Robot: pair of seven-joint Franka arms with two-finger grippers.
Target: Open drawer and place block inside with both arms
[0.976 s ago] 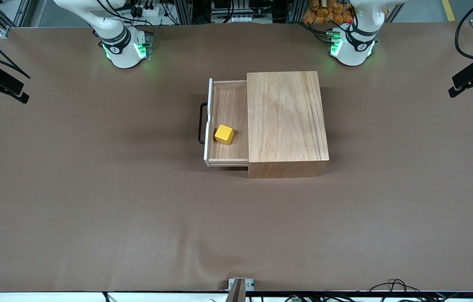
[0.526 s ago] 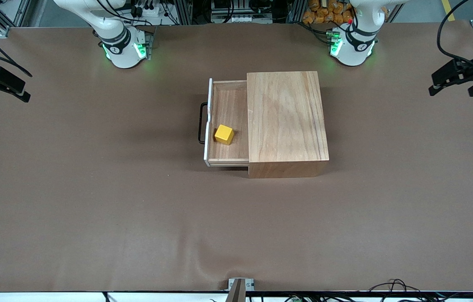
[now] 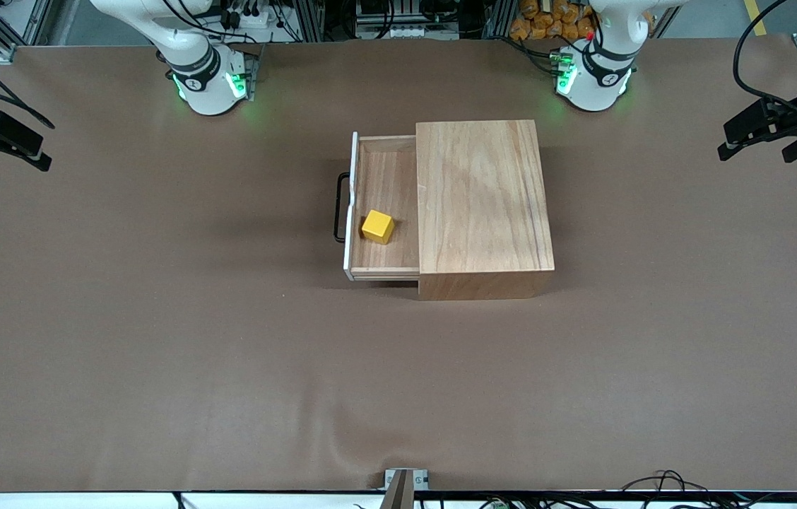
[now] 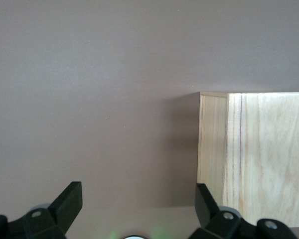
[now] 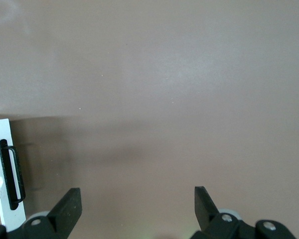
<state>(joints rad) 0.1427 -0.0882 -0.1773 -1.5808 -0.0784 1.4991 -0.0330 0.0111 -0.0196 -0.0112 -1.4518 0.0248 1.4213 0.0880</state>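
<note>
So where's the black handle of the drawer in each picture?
Front view: the black handle sticks out of the drawer's white front panel, facing the right arm's end of the table.
Left wrist view: not in it; only the wooden box shows.
Right wrist view: the handle sits on the white panel at the picture's edge.
Shared landmark: the brown table, seen in all three.

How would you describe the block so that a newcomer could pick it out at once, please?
Find the large wooden box mid-table; its drawer is pulled out toward the right arm's end. The block sits in the drawer near the white front panel: a small cube, the only bright yellow thing there.
</note>
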